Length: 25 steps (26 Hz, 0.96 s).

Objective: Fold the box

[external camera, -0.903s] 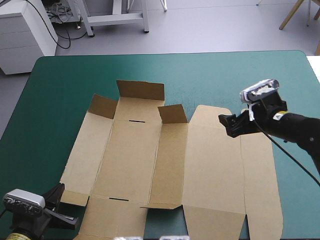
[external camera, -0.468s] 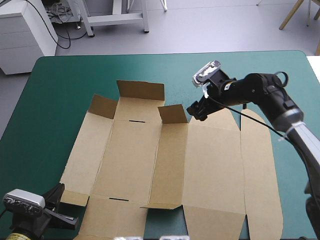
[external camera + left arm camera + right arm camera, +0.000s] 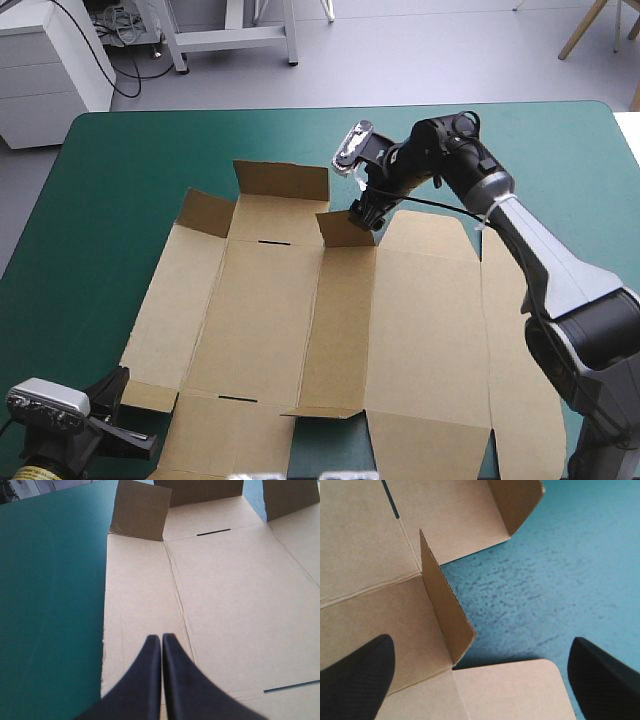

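Right gripper [image 3: 480,641] hangs spread over a flap [image 3: 445,607] of the box [image 3: 430,320], apparently untouched.

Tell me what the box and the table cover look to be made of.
Box: brown corrugated board, matte and unprinted. The upright flap shows a wavy cut edge in the right wrist view, and the fold lines are pressed creases. Teal-green cover: a matte sheet without shine, with faint dark mottling. It is likely a rubbery mat or coated fabric, but the look leaves that open.
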Available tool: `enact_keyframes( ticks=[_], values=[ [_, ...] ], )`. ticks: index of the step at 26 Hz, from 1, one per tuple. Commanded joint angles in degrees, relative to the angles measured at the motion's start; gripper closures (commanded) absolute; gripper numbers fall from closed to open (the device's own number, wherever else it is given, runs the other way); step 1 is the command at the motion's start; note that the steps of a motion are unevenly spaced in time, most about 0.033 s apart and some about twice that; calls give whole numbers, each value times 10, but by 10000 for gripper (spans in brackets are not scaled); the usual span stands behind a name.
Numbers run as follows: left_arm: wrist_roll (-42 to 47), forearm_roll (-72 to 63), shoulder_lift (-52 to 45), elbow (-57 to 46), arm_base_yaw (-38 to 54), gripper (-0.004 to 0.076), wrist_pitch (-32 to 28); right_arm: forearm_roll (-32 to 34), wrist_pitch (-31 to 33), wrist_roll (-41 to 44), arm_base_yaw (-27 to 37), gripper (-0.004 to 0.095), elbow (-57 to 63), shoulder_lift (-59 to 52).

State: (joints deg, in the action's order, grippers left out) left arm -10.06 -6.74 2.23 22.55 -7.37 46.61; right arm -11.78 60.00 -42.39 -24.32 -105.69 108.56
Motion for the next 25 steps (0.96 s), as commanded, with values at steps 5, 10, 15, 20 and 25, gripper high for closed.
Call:
enact_keyframes(
  ticks=[5,10,15,20,25],
  values=[
    [4,-5,10,20,-4,734,-41,-6,-15,-64,-17,54,-31,31],
    [4,-5,10,20,-4,734,-41,-6,-25,-82,-23,54,-31,52],
    [4,-5,10,20,-4,734,-41,-12,-27,-97,-23,75,-31,65],
    [4,-4,10,20,-4,734,-41,-13,-48,-107,-23,490,-31,67],
    [4,-4,10,20,-4,734,-41,-13,-48,-108,-23,887,-31,67]
  ],
)
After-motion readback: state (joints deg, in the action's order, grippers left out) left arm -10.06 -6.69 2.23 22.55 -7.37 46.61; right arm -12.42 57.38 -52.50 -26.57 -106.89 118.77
